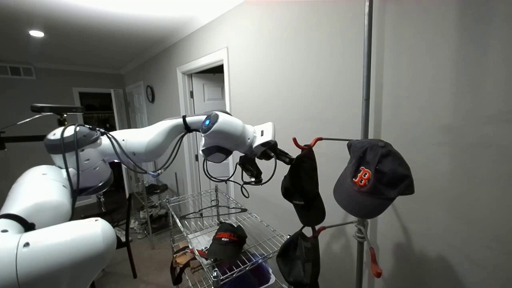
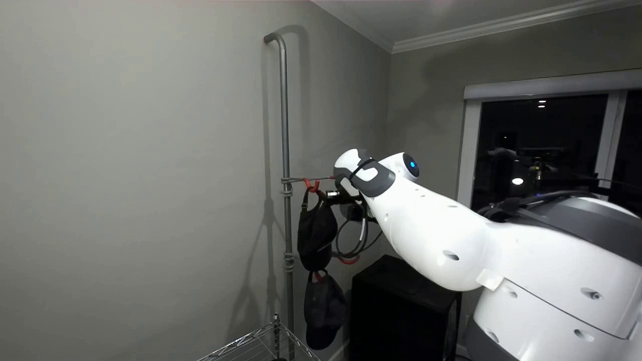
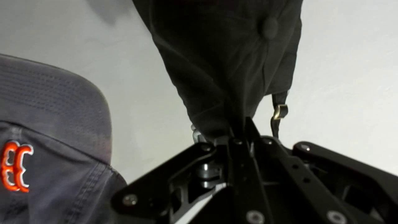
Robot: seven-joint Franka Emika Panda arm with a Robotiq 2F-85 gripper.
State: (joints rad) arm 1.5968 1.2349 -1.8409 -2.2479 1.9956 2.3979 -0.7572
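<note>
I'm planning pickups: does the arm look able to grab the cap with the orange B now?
Probably not: the hand pinches the black cap and would likely have to release it first.

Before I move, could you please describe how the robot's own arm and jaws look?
The smooth white robot arm has rounded segments, dark grey joint covers, a small blue light and narrow black straps. Thin black cables run along it and loop beneath the wrist. The slim black jaws show round silver screws.
</note>
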